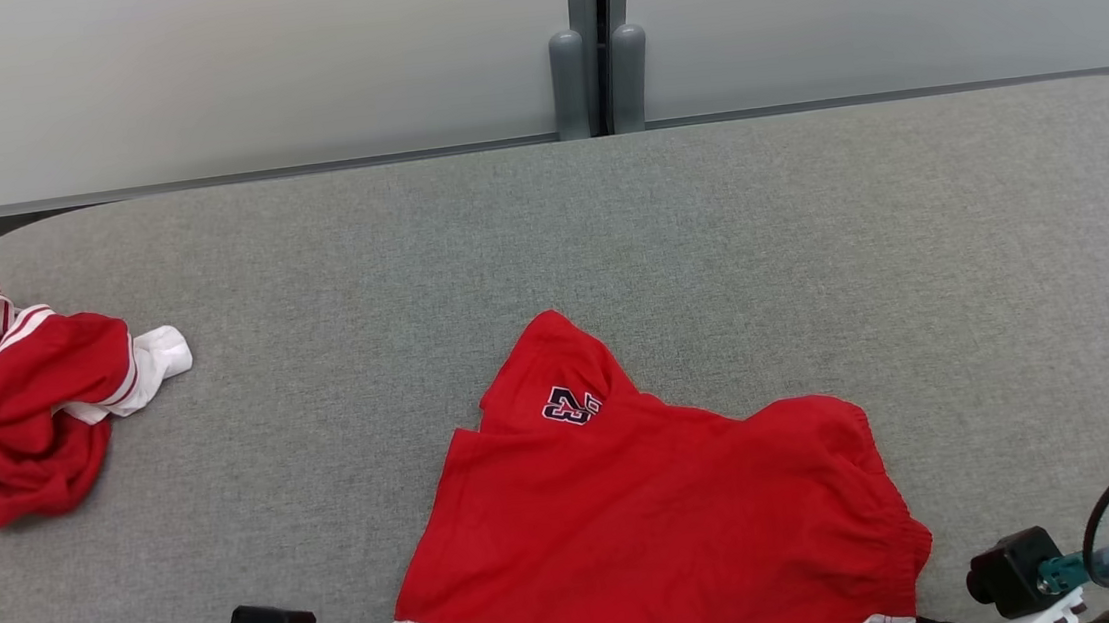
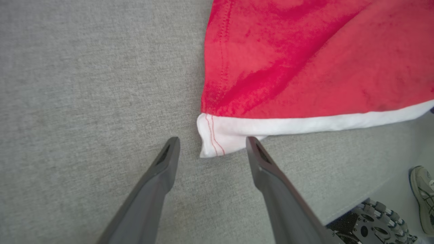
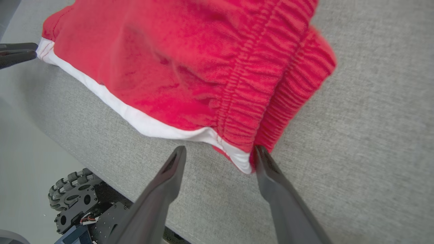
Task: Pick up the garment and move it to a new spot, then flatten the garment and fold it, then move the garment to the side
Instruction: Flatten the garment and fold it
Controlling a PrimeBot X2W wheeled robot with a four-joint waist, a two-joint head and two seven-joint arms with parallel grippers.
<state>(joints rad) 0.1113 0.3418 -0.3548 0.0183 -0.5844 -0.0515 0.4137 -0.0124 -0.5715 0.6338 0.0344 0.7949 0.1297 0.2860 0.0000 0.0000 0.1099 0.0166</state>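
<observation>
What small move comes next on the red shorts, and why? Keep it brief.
Probably ease both hands forward and close them: the left hand is open astride the white hem corner of the red shorts, and the right hand is open at the waistband corner.

The head view looks forward and down from over the near edge of the bench [image 1: 607, 227], taking in most of its top up to the wall along the upper frame. The left wrist view sits close above the bench, facing along the left tool [image 2: 212, 144] at a hem corner of the garment [image 2: 305, 61]. The right wrist view, equally close, faces along the right tool [image 3: 220, 152] at the waistband corner. Both wrist views share the white hem [image 3: 112, 101] and the wheeled base [image 3: 71, 193]. The left tool also appears at the right wrist view's upper left.
</observation>
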